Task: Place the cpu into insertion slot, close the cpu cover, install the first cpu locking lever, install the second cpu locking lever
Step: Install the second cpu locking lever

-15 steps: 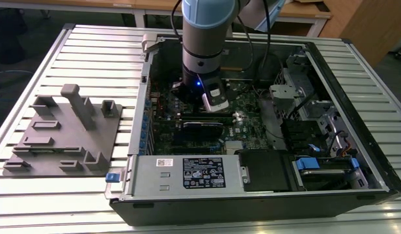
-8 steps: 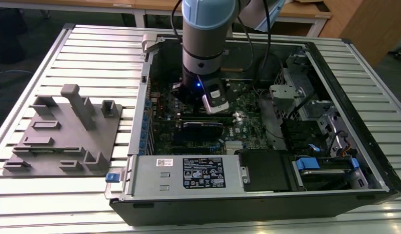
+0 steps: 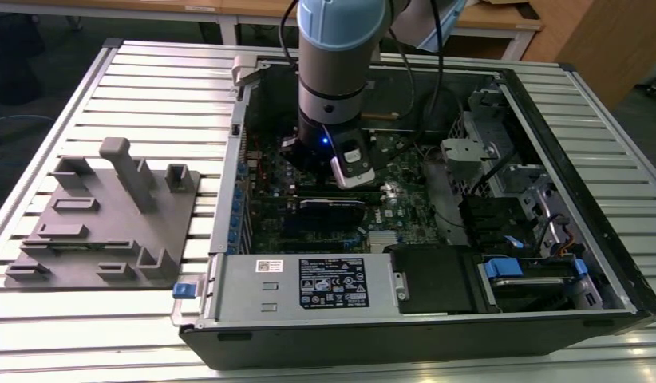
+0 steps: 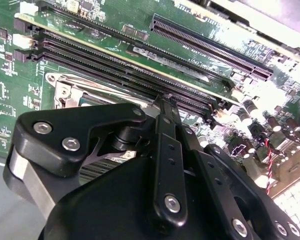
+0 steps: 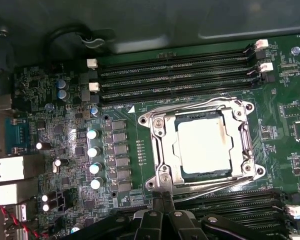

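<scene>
1. Here, my pincer (image 5: 161, 196) has its two thin black fingertips pressed together with nothing between them, tip just beside the near edge of the insertion slot (image 5: 160, 150) in the first wrist view.
2. In the second wrist view the same pincer (image 4: 165, 98) rises from its black linkage, its tip in front of the long black memory slots (image 4: 140, 75); the socket's silvery corner peeks out beside the linkage.
3. The exterior view gives me what the wrist cameras cannot: the arm (image 3: 339, 72) reaching straight down into an open computer case (image 3: 435, 319) lying on a slatted table (image 3: 147, 88).
4. The cpu (image 5: 206, 145) sits flat in the socket, its pale silver-grey top facing up.
5. The cpu cover (image 5: 240, 145) lies down around the chip as a bright metal frame, with thin wire levers along its edges.
6. A row of small silver capacitors (image 5: 93, 159) stands near the socket on the green board.
7. A grey fixture tray (image 3: 104, 223) rests on the table on the exterior view's left, well apart from the case.
</scene>
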`<action>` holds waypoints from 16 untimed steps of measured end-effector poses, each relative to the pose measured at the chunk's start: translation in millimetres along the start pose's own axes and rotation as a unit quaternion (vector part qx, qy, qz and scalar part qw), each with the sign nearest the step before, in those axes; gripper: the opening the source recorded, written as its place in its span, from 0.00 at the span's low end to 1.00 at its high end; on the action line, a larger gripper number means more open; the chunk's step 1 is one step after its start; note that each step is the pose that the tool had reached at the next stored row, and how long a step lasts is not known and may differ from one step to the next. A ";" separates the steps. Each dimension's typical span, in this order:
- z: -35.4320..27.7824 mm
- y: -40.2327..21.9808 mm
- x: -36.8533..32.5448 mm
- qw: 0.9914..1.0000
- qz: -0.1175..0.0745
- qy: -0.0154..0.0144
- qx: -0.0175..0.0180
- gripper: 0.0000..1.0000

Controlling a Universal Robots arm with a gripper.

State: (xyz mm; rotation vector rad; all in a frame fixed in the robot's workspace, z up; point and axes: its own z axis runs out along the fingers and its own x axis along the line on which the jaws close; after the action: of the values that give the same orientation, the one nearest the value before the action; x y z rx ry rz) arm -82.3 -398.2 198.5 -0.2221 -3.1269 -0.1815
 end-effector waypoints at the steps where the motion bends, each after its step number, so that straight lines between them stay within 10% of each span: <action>1: 0.3 -0.2 0.2 1.000 0.000 0.000 -0.001 0.11; 16: 0.2 -0.2 1.0 1.000 0.000 0.001 -0.007 0.11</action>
State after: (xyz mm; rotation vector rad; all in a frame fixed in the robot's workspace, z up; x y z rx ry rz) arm -83.3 -398.3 198.3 -0.2220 -3.1243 -0.2050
